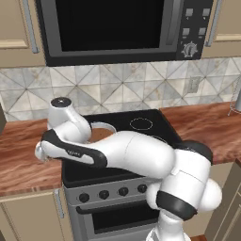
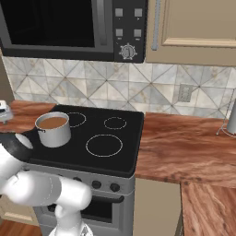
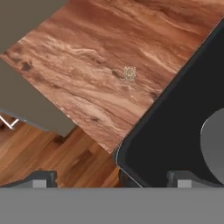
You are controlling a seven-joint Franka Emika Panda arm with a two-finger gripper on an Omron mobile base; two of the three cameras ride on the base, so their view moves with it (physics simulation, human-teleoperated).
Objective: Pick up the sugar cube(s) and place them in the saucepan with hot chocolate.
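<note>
The sugar cube is a tiny pale speck lying on the wooden counter just left of the black stove. My gripper hovers above the counter's front edge, open, its two fingertips wide apart with nothing between them; the cube lies ahead of them. The saucepan, shiny steel with brown hot chocolate inside, stands on the stove's front left burner. In the left base view my arm crosses in front of the saucepan, hiding most of it. Its grey wall shows at the hand view's right edge.
A microwave hangs over the stove. Wooden counter runs on to the right of the stove, with a steel object at its far end. Beyond the counter's front edge lies the wood floor.
</note>
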